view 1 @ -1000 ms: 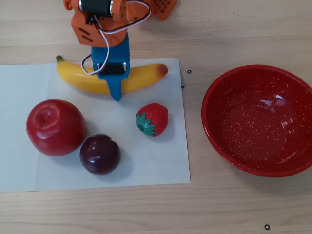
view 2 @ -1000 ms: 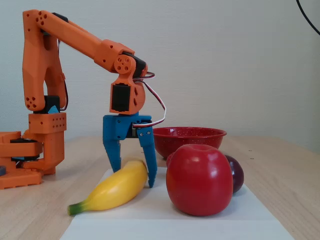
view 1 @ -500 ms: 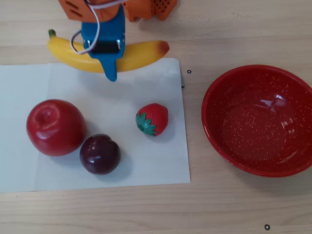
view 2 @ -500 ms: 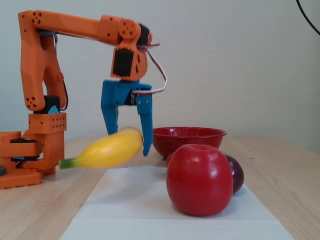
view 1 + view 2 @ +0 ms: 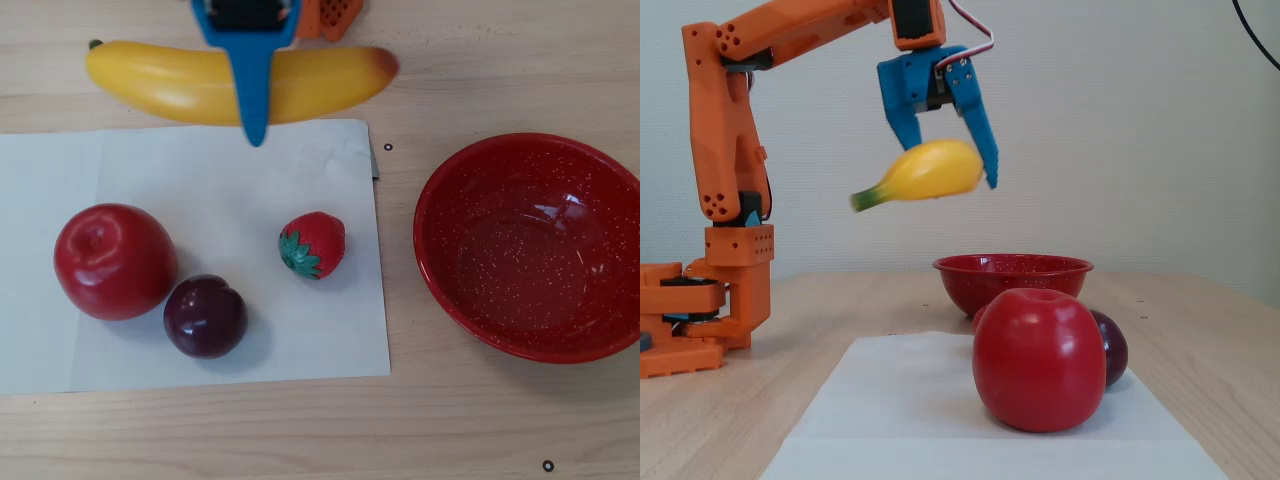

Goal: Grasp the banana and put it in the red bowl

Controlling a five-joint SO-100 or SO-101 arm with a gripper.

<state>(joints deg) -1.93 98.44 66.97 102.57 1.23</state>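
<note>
**Banana up in the air, clamped in the jaws**

Banana [image 5: 200, 85] held high off the counter [image 5: 450, 440], gripped around the middle by the blue gripper [image 5: 945, 172], jaws closed on it from both sides. In the overhead view, sitting at about 11 o'clock, green stem pointing to 9, reddish end pointing to 3. In the fixed view [image 5: 925, 172], hanging well above everything else, stem end dipping a little toward the orange arm [image 5: 735, 130].

Red bowl [image 5: 440, 260] over at 3 o'clock in the overhead view, nothing in it, well apart from the banana. In the fixed view [image 5: 1012, 280], low and behind the fruit.

White paper sheet [image 5: 250, 330] spread over the left half of the counter. On it: strawberry [image 5: 314, 244] near the middle, red apple [image 5: 113, 261] at 9 o'clock, dark plum [image 5: 205, 316] just beside the apple toward 7, looking like it touches.
</note>
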